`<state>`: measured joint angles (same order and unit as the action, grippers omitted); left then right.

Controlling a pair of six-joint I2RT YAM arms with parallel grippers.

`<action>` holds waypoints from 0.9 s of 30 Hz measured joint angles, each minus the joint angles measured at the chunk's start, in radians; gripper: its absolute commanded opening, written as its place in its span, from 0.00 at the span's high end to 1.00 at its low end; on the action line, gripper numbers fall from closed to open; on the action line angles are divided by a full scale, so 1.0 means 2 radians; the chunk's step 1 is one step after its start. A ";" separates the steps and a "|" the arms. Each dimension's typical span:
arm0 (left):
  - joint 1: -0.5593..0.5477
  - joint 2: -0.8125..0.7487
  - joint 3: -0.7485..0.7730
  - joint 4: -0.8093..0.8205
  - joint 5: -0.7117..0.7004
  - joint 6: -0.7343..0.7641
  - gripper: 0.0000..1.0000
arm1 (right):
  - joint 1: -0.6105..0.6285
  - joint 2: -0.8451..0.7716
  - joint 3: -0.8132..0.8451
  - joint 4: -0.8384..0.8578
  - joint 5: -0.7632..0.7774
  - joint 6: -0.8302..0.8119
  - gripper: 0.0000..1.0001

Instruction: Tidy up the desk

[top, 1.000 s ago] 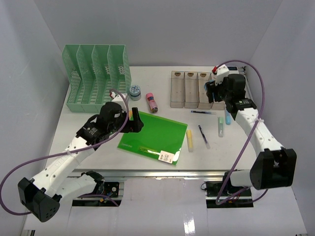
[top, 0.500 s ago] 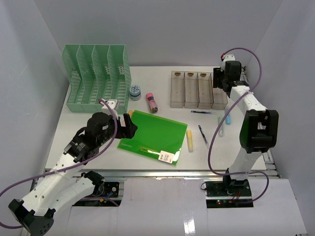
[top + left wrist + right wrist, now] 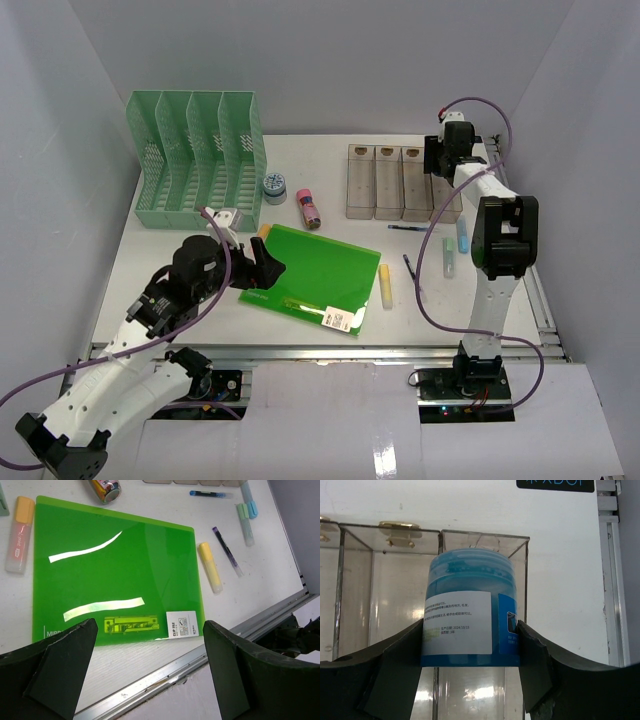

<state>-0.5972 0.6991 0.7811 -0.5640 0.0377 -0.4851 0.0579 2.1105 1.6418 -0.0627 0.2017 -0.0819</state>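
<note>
Moved back to the clear tray (image 3: 360, 185), right jaws clamp a blue jar (image 3: 470, 612); left jaws wide above green folder (image 3: 115, 570).

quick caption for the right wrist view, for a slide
Right end effector gripping a blue labelled jar, lined up with the clear tray's end compartment.
</note>
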 measured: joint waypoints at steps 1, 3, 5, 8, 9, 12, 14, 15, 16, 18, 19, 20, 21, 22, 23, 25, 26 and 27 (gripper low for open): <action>0.000 0.000 0.000 0.001 0.002 -0.002 0.02 | -0.001 0.007 0.008 0.001 0.001 0.000 0.72; 0.000 0.000 0.000 0.002 0.005 -0.005 0.02 | -0.003 0.021 0.023 0.007 0.002 0.002 0.61; 0.000 0.000 0.000 0.004 0.008 -0.007 0.02 | -0.006 0.031 0.028 0.010 0.001 0.005 0.44; 0.000 0.002 0.000 0.006 0.011 -0.011 0.02 | -0.013 0.039 0.030 0.014 -0.007 0.012 0.21; 0.000 0.004 0.000 0.007 0.013 -0.012 0.02 | -0.015 0.040 0.031 0.015 -0.012 0.012 0.17; 0.000 0.008 0.000 0.010 0.015 -0.019 0.02 | -0.019 0.041 0.032 0.018 -0.019 0.011 0.09; 0.000 0.011 0.000 0.013 0.019 -0.023 0.02 | -0.021 0.041 0.033 0.019 -0.027 0.010 0.05; 0.000 0.013 0.000 0.017 0.021 -0.026 0.02 | -0.022 0.041 0.033 0.020 -0.032 0.009 0.04; 0.000 0.017 0.000 0.022 0.023 -0.027 0.02 | -0.023 0.041 0.033 0.020 -0.038 0.010 0.03; 0.000 0.027 0.000 0.034 0.028 -0.031 0.02 | -0.027 0.039 0.031 0.021 -0.051 0.009 0.02; 0.000 0.035 0.000 0.039 0.029 -0.032 0.02 | -0.028 0.034 0.026 0.022 -0.060 0.008 0.02; 0.000 0.046 0.002 0.042 0.030 -0.034 0.02 | -0.030 0.026 0.019 0.020 -0.072 0.006 0.02; 0.000 0.059 0.005 0.045 0.030 -0.036 0.02 | -0.033 0.013 0.008 0.018 -0.090 0.002 0.02; 0.000 0.076 0.012 0.047 0.030 -0.039 0.02 | -0.037 -0.005 -0.007 0.015 -0.113 -0.004 0.02; 0.000 0.095 0.019 0.050 0.030 -0.041 0.02 | -0.043 -0.029 -0.026 0.009 -0.146 -0.012 0.02; 0.000 0.130 0.035 0.054 0.028 -0.045 0.04 | -0.056 -0.085 -0.067 -0.006 -0.228 -0.032 0.02; 0.000 0.147 0.043 0.054 0.027 -0.047 0.05 | -0.063 -0.116 -0.089 -0.015 -0.276 -0.043 0.02; 0.000 0.164 0.053 0.053 0.023 -0.049 0.06 | -0.070 -0.149 -0.112 -0.019 -0.324 -0.055 0.02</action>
<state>-0.5972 1.0277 0.8875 -0.4584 0.0834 -0.5825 -0.0824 1.8129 1.4174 -0.1003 -0.4460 -0.1910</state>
